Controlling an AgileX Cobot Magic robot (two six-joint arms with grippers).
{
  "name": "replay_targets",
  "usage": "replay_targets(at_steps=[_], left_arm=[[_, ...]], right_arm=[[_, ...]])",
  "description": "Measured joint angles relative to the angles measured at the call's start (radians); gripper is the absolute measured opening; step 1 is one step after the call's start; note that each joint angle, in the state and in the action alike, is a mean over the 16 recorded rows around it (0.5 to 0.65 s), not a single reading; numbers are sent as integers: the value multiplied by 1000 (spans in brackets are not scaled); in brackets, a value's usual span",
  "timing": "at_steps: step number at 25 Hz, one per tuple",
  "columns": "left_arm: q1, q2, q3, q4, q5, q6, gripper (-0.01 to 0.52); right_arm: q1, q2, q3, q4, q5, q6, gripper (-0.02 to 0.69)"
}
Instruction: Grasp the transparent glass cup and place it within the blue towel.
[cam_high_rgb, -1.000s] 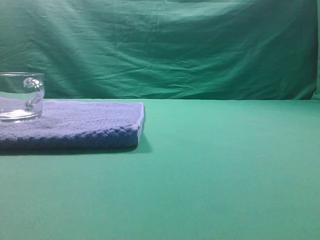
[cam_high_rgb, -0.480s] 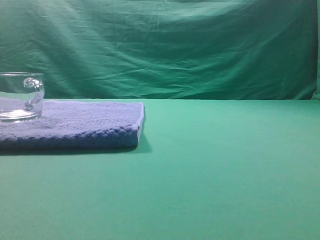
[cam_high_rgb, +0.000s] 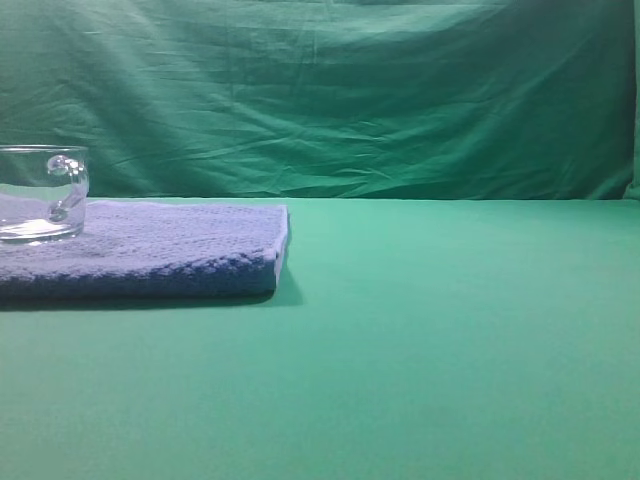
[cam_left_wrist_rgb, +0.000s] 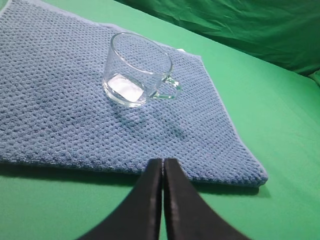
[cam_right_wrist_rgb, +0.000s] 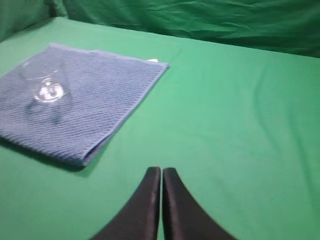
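Note:
The transparent glass cup (cam_high_rgb: 40, 193) stands upright on the blue towel (cam_high_rgb: 170, 245) at the far left of the exterior view, its handle to the right. In the left wrist view the cup (cam_left_wrist_rgb: 137, 69) sits on the towel (cam_left_wrist_rgb: 60, 110), well beyond my left gripper (cam_left_wrist_rgb: 163, 161), which is shut and empty over the towel's near edge. In the right wrist view the cup (cam_right_wrist_rgb: 45, 80) and towel (cam_right_wrist_rgb: 100, 95) lie far left of my right gripper (cam_right_wrist_rgb: 161, 170), which is shut and empty over bare green cloth. Neither gripper shows in the exterior view.
A green cloth covers the table (cam_high_rgb: 450, 330) and hangs as a wrinkled backdrop (cam_high_rgb: 350, 90) behind it. The towel's right edge (cam_high_rgb: 282, 240) ends left of the middle of the exterior view.

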Motion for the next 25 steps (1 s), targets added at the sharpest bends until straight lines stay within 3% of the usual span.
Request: replay_targets(at_steps=[12, 25], left_arm=[[0, 0, 0, 0, 0, 0, 0], [0, 0, 0, 0, 0, 0, 0]], right_arm=[[-303, -273, 265, -11, -56, -33, 0], [-425, -300, 381, -6, -98, -41, 0]])
